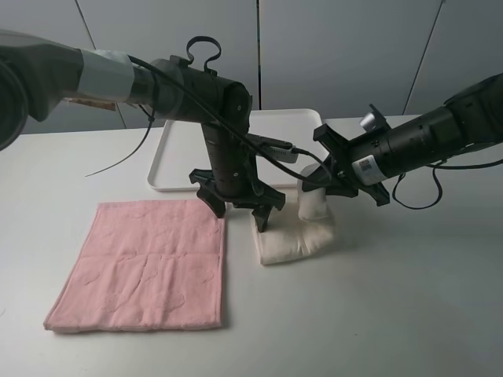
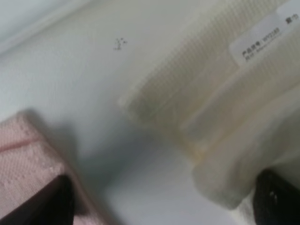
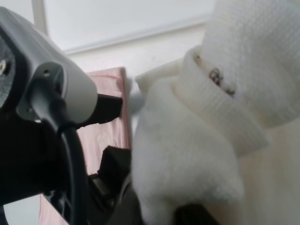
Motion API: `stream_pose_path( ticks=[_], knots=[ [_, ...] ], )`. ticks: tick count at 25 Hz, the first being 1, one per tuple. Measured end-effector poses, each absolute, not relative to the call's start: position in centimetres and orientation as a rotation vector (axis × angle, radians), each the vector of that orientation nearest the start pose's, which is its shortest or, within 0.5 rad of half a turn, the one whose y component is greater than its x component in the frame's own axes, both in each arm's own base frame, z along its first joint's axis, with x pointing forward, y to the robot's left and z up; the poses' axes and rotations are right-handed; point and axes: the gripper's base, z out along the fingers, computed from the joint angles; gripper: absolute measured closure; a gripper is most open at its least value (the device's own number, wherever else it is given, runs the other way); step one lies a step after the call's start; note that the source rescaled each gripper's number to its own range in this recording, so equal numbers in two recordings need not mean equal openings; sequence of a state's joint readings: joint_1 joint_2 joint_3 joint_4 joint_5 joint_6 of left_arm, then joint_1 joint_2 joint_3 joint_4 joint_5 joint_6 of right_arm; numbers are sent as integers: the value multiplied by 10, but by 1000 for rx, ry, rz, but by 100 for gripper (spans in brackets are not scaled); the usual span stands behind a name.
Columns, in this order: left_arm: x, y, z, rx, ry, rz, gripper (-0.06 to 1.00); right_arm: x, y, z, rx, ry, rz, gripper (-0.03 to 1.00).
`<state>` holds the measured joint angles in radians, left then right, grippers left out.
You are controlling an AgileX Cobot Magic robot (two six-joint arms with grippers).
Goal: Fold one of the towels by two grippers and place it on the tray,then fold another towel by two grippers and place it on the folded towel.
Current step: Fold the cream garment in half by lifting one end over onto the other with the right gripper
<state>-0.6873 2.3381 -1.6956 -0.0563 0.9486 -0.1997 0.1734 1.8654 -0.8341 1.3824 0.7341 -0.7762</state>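
Exterior high shows us right jaws clenched on the bunched cream cloth towel (image 1: 295, 239), at six o'clock from the white rectangular plastic tray (image 1: 177, 161), left jaws released at the towel's nine o'clock.

A small white tag (image 2: 261, 41) on the cream towel (image 2: 201, 112) carries two short lines of dark print, too blurred for me to make out every character. More print near the tag's edge is just as blurred. A pale sticker (image 1: 364, 167) on the right arm (image 1: 424, 137) bears dark marks, too small to read.
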Motion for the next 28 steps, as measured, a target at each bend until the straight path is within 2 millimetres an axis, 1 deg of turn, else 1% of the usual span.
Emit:
stream_pose_path(
  ticks=[4,8,10,14,20,23,28],
  knots=[
    [349,-292,95,713,3016,-110,-5,300,117,118,300,2729,1236,89],
    [349,-292,95,713,3017,-112,-5,300,126,108,282,2714,1299,89],
    [349,-292,95,713,3017,-112,-5,300,127,105,282,2716,1310,89],
    [349,-292,96,711,3016,-116,-5,301,127,103,287,2713,1316,89],
    [353,-296,104,734,2990,-142,-5,301,127,103,285,2711,1320,89],
    [357,-296,116,732,2983,-156,-5,300,128,104,280,2710,1327,89],
    [372,-285,149,686,2958,-177,-5,300,129,104,275,2709,1334,89]
  ],
)
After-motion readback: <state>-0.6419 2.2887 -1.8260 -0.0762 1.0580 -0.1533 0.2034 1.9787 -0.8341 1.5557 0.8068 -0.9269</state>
